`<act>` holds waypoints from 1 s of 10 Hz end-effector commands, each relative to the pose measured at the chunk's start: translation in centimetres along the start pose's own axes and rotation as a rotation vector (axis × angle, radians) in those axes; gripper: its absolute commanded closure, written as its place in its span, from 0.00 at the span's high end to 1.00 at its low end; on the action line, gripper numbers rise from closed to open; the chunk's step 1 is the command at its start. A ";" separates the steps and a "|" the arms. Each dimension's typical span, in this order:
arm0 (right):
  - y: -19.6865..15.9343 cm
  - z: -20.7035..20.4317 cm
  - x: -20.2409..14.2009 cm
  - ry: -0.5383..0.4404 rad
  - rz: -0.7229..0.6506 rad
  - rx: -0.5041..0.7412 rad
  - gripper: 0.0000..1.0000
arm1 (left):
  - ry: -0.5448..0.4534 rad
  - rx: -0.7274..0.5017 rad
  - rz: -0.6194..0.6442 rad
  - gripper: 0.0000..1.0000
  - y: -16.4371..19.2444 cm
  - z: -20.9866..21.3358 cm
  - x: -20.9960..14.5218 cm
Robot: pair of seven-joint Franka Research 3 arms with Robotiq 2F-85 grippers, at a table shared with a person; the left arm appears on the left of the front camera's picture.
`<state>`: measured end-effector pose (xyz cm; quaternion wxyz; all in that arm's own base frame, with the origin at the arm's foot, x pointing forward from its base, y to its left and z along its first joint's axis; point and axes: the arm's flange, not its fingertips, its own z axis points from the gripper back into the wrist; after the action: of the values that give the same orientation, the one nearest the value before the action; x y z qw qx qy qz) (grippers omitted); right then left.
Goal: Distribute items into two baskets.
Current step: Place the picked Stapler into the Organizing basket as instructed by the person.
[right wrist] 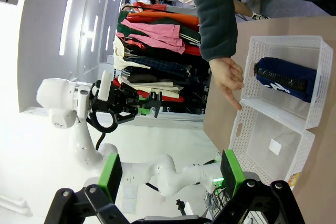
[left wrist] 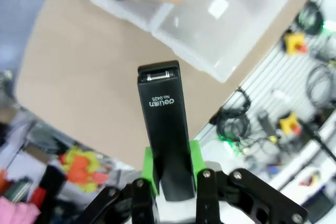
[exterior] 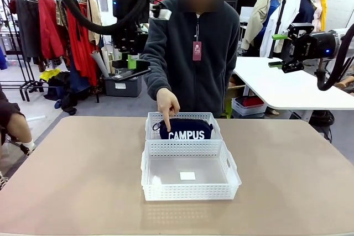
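Observation:
The navy CAMPUS pouch [exterior: 189, 130] lies in the far basket [exterior: 182, 116]. A person's hand [exterior: 167, 105] points a finger down at the pouch's left end. The near basket [exterior: 191, 192] holds just a small white label. High above the table's far left, my left gripper [exterior: 128, 66] is shut on the black stapler [exterior: 138, 73]. In the left wrist view the stapler [left wrist: 165, 124] sticks out between the green pads [left wrist: 195, 158], above bare table near the baskets [left wrist: 226, 19]. My right gripper [exterior: 287, 51] hangs open up at the right; its wrist view shows pouch [right wrist: 286, 80] and hand [right wrist: 228, 80].
The tan table [exterior: 72, 181] is bare around the baskets. The person stands at the far edge, behind the baskets. Clothes racks [exterior: 55, 31] and a white table [exterior: 287, 89] stand farther back.

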<state>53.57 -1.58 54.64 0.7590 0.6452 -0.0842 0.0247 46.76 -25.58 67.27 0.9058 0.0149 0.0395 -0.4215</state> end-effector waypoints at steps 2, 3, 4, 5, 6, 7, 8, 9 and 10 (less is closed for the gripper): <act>0.2 0.0 0.0 -0.003 0.001 0.001 1.00 | 0.041 0.072 -0.325 0.00 -1.2 0.5 2.7; 0.2 0.0 0.0 -0.003 0.001 0.001 1.00 | 0.040 0.097 -0.404 0.00 -2.1 0.1 3.7; 0.2 0.0 0.0 -0.003 0.001 0.001 1.00 | 0.046 0.103 -0.472 0.00 -3.0 -0.1 4.3; 0.2 0.0 0.0 -0.003 0.001 0.001 1.00 | 0.050 0.111 -0.512 0.00 -3.8 -0.6 4.9; 0.2 0.0 0.0 -0.003 0.001 0.001 1.00 | 0.041 0.094 -0.545 0.00 -4.2 -0.8 5.0; 0.2 0.0 0.0 -0.003 0.001 0.001 1.00 | 0.030 0.084 -0.516 0.00 -3.7 -0.4 4.9; 0.2 0.0 0.0 -0.003 0.001 0.001 1.00 | -0.014 0.092 -0.398 0.00 -2.0 0.9 4.3; 0.2 0.0 0.0 -0.003 0.001 0.001 1.00 | 0.046 0.081 -0.518 0.00 -4.8 -1.5 5.2; 0.2 0.0 0.0 -0.003 0.001 0.001 1.00 | 0.046 0.081 -0.518 0.00 -4.8 -1.5 5.2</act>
<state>53.57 -1.59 54.64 0.7590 0.6452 -0.0843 0.0247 46.84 -31.94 65.68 0.7741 0.0490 0.0402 -0.6298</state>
